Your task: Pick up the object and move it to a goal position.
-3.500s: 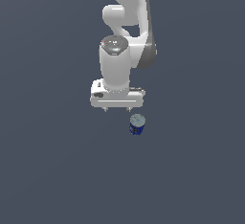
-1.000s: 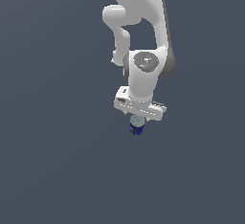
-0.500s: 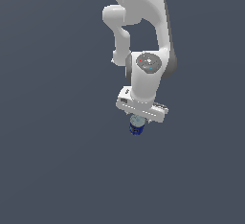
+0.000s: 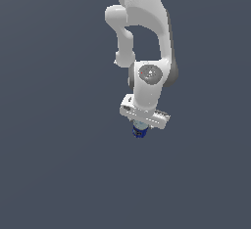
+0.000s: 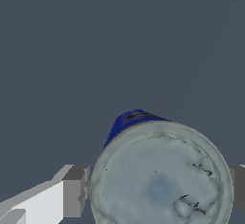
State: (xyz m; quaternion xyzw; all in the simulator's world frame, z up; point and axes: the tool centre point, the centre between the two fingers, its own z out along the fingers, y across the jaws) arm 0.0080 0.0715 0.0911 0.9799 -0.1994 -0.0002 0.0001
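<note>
Grasp step in hand, by the look of it. White robot pincer (image 4: 139,128) lowered over the small upright cylindrical can with dark blue sides and silvery-grey round top (image 4: 139,131), on the plain dark grey counter (image 4: 59,174) directly beneath the arm. In the wrist view, can (image 5: 160,177) filling the gap between the grey fingertips (image 5: 75,192), pads hard against its sides or very nearly so; firm contact not certain, so closed-on-can or merely narrowed cannot be told. Next, probably: confirm the squeeze, then lift straight up before carrying toward the goal, which shows in neither view.
</note>
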